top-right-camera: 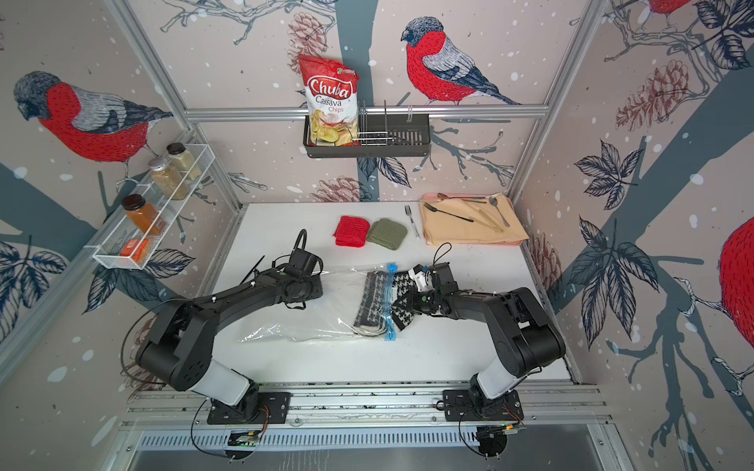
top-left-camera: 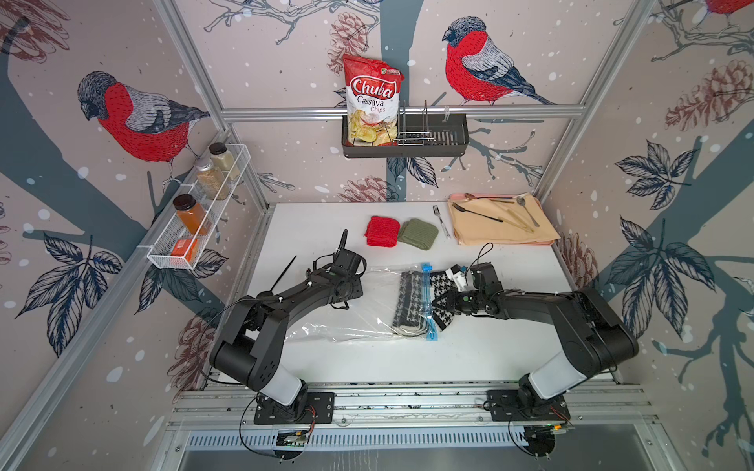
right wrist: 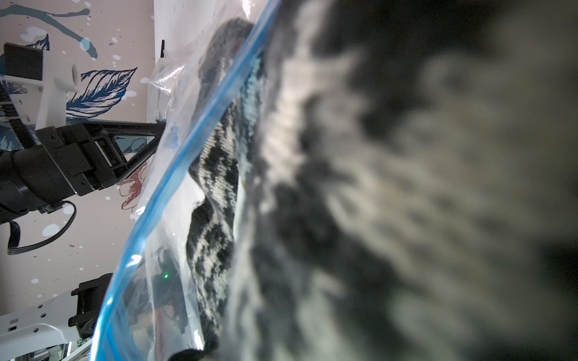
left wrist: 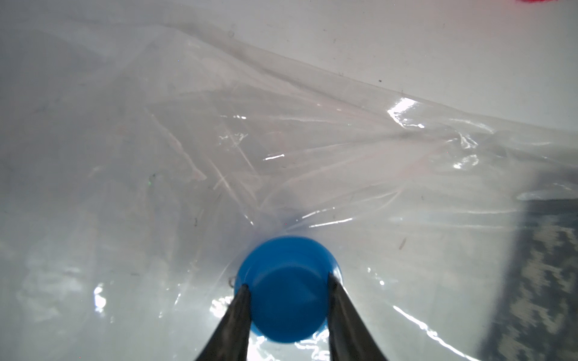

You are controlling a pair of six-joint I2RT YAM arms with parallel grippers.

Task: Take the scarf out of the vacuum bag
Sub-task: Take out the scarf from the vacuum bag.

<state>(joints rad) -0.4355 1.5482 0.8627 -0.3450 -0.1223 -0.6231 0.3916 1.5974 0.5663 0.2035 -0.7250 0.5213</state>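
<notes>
Scarf (top-left-camera: 410, 299) half out of vacuum bag (top-left-camera: 359, 297); right gripper (top-left-camera: 436, 304) pinching it, fingertips hidden; left gripper (left wrist: 288, 281) clamping valve cap (left wrist: 287, 265).

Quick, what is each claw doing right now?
Left gripper: closed on the round blue plastic valve cap.
Right gripper: closed on the black-and-white houndstooth woven scarf.

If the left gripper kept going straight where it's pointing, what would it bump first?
The blue valve cap, sitting right between its jaws; past that, probably the vacuum bag's clear plastic.

Black arms (top-left-camera: 302, 293), white base segments (top-left-camera: 281, 387).
</notes>
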